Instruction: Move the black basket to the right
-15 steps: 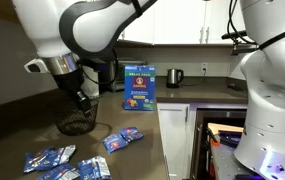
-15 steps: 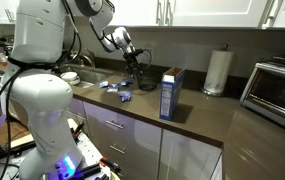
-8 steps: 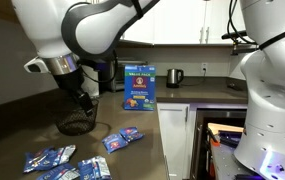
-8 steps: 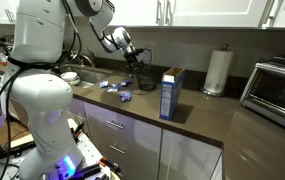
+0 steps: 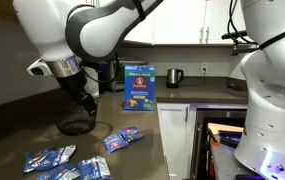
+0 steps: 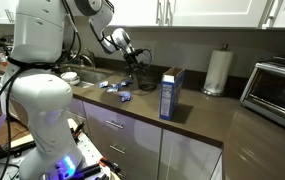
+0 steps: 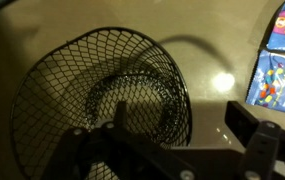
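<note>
Black wire-mesh basket (image 5: pixel 77 124) is pictured standing on the dark counter (image 5: pixel 142 150), left of the blue box (image 5: pixel 138 88) and beyond the scattered blue packets (image 5: pixel 122 138). The hand (image 7: pixel 177 130) is held low over it, fingers spread wide astride the rim, and nothing is clasped.

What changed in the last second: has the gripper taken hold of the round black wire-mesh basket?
Very little. The arm's upper links shifted slightly towards the blue cardboard box. The gripper barely moved and hangs over the round black wire-mesh basket, jaws open, gripping nothing. The basket, the box and the blue packets stayed put.
</note>
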Motion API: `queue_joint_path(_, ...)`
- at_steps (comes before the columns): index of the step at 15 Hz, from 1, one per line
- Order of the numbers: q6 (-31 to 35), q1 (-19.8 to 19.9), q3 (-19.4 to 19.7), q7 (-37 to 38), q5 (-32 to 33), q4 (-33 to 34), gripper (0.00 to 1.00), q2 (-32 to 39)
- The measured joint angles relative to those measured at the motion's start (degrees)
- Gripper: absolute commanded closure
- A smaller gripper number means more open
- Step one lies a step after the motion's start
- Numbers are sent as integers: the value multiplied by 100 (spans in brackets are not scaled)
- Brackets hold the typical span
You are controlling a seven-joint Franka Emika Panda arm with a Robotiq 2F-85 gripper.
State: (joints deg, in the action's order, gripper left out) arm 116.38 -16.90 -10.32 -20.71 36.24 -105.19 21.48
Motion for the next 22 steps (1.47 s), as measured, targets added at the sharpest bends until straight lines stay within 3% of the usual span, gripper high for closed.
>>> queue_joint_path(15,0,-85,-276,306,64,-997,0,-876)
queue_joint_path(22,-384,-84,-606,22,-1115,-1621,0,-1745)
